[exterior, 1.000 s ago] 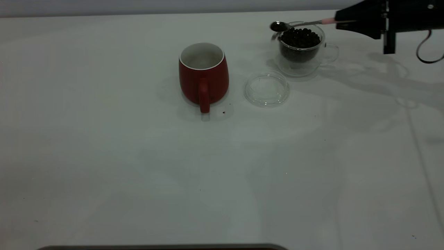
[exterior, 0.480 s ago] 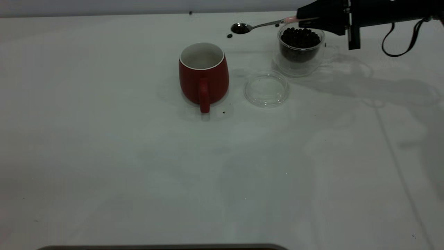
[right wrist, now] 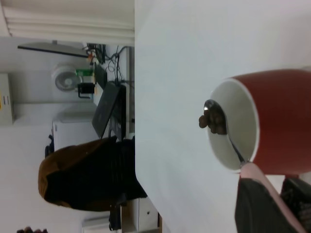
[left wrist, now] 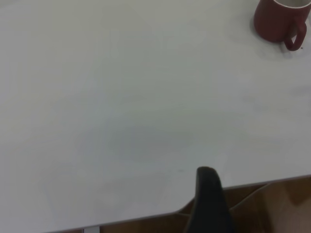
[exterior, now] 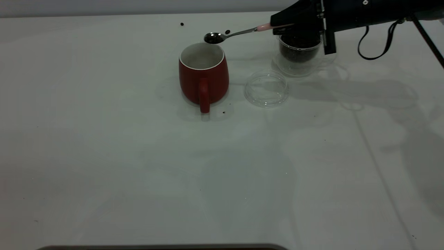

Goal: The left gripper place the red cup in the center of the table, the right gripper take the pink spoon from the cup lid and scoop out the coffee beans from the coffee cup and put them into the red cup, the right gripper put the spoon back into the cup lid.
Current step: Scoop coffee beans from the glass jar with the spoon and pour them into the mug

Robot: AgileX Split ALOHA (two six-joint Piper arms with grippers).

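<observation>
Over the far rim of the red cup point(exterior: 203, 74), the pink spoon point(exterior: 239, 33) is held nearly level, its metal bowl carrying a small load of coffee beans point(right wrist: 214, 121). The right claw point(exterior: 281, 24) is clamped on the pale pink handle end, above the coffee cup point(exterior: 299, 55).

Handling, as judged from these views:
- Spoon: light, stiff and thin. The smooth handle is likely to twist in the grip, so the hold belongs on the pink handle, well back from the bowl, as it is now.
- Beans: loose, hard and rounded. They roll freely, so the bowl should stay level until it is fully over the cup mouth.
- Red cup: ceramic, probably heavy and stable. It is best taken by the thick handle or the rim.
- Coffee cup and cup lid point(exterior: 266, 88): clear, probably glass, slippery and fragile. Contact with the claw should be avoided.

Count:
- One red cup, at mid-desk, handle toward the camera.
- One coffee cup, well filled with beans, to the right of the red cup.
- One cup lid, lying flat between the two cups and nearer the camera, nothing in it.
- One spoon.
- Two stray beans point(exterior: 182, 24) on the desk point(exterior: 138, 166) behind the red cup; a small dark speck near its base cannot be identified.

The left claw point(left wrist: 209, 204) is parked at the desk edge, well apart from the red cup; its state cannot be determined.
</observation>
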